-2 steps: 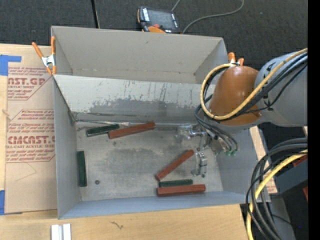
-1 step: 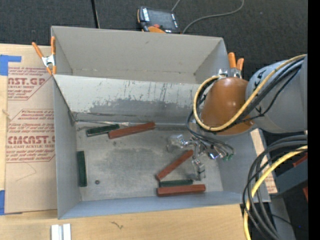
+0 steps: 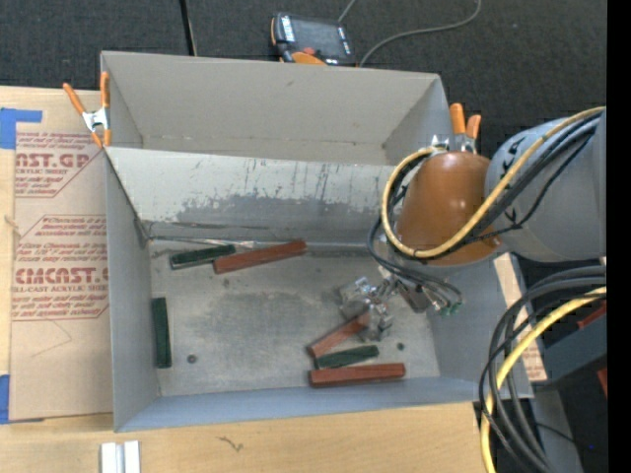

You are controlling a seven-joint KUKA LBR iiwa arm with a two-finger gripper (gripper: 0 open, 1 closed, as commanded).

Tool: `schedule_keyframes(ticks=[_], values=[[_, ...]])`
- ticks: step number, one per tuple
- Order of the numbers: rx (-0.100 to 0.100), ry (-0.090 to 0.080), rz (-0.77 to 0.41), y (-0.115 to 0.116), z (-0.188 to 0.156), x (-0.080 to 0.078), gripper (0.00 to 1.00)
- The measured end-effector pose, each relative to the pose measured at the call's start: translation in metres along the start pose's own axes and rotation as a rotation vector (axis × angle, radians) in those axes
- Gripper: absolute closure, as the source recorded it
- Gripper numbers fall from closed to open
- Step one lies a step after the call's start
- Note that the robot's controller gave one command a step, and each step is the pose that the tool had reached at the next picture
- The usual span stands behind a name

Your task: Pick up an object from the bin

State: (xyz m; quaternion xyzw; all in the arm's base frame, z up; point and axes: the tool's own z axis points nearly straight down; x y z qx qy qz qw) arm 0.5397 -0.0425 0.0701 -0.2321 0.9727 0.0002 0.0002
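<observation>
Camera view, lower right of frame: gripper sits low in the grey bin, its metal tip right at the upper end of a tilted red-brown stick that runs down-left from it. Whether the tool is wide, narrow or already has the stick can't be told. The tip is a tangle of shiny metal seen from above, w/ the arm's orange cover and looped cables crowding in from the right. By position that tilted stick is the likely target, but touching vs. just above it is unclear. Just below lie a dark green stick and a 2nd red-brown stick, roughly parallel, near the front wall. The three make a small cluster, w/ the tilted one's lower end close to or touching the green one. That's probably why the gripper is at the free upper end: more room there, less chance of catching the neighbours. Other items are well apart. A back green stick and a long red-brown stick lie end to end at the foot of the back slope, upper left of the floor, perhaps b/c things slide down that wall. A lone green stick lies along the left wall. Pick not yet done: nothing looks lifted off the floor. Risk, as a guess: a thin flat stick gripped at one end may pivot or slip.
</observation>
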Motion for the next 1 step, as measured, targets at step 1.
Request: schedule_keyframes(ticks=[1], values=[[0.006,-0.009,0.046,-0.0130,-0.1580,-0.0028,1.00]])
